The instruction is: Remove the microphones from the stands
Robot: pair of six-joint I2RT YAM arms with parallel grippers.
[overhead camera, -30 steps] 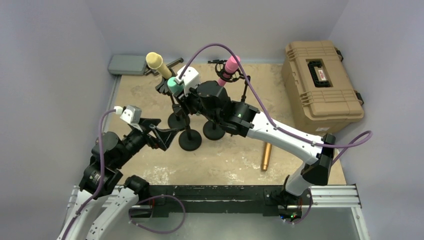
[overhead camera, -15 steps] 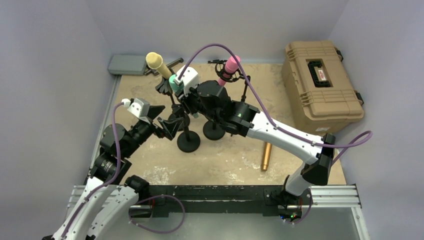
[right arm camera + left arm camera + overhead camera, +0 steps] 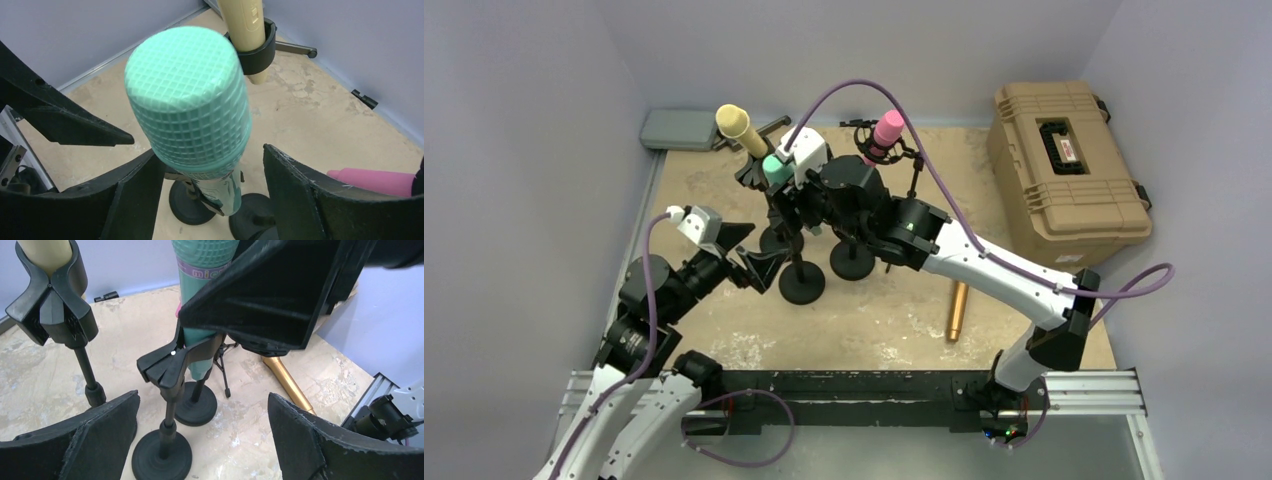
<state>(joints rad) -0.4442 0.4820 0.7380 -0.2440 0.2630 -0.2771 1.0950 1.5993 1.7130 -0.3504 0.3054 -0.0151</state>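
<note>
Teal microphone (image 3: 189,100) is sitting upright-ish, slightly tilted, in the clip (image 3: 167,365) of its stand (image 3: 164,450), near the middle of the table (image 3: 874,320).

Right gripper (image 3: 210,155) is straddling the mic just below the mesh head, jaws spread wide, nothing held. One finger is showing a clear gap. The other is too close to call on contact.

Left gripper (image 3: 202,397) is also gaping wide and empty, hovering well above the table with the stand pole between its fingers, not touching.

Step, as I'm reading it: both arms are lining up and the grasp isn't made yet. Next move is probably calling for the right jaws to close on the mic body while the left pinches the pole to hold it down, then a pull along the mic's axis out of the clip.

Left wrist view is showing the clip gripping the handle's lower end. The top view is hiding that under the right arm. Right wrist view is giving the finger gaps around the head.

The top view is showing the wider layout:
- yellow microphone (image 3: 734,122) and pink microphone (image 3: 887,130) in their own stands
- gold microphone (image 3: 957,312) lying flat
- tan case (image 3: 1069,160)
</note>
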